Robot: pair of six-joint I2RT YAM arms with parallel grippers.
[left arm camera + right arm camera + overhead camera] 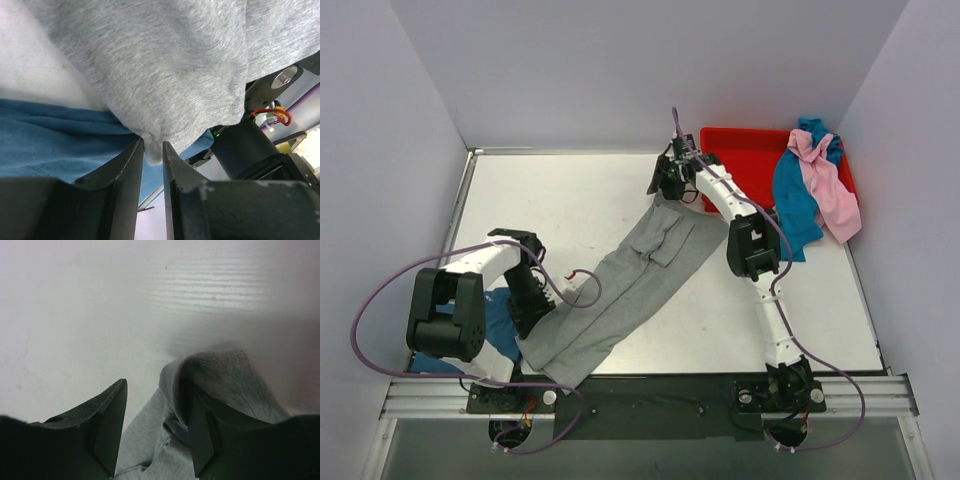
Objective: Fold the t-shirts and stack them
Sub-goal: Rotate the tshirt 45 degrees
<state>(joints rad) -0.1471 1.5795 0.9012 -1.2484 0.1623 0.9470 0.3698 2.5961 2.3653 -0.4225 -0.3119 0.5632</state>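
A grey t-shirt (pixel 625 280) lies stretched in a long diagonal band from near left to far centre. My left gripper (pixel 532 322) is slightly open at its near corner; in the left wrist view a tip of grey cloth (pixel 165 75) lies between the parted jaws. My right gripper (pixel 665 190) is at the shirt's far end. In the right wrist view it (pixel 157 390) is open, with a fold of grey cloth (pixel 220 375) draped over the right finger. A darker blue shirt (pixel 502 318) lies under the left arm and shows in the left wrist view (pixel 50 140). Teal (pixel 795 200) and pink (pixel 830 185) shirts hang over the bin.
A red plastic bin (pixel 745 150) stands at the far right against the back wall, close to the right of my right gripper. White walls enclose the table on three sides. The arms' purple cables (pixel 380 290) loop at the near left, above the mounting rail (pixel 650 395).
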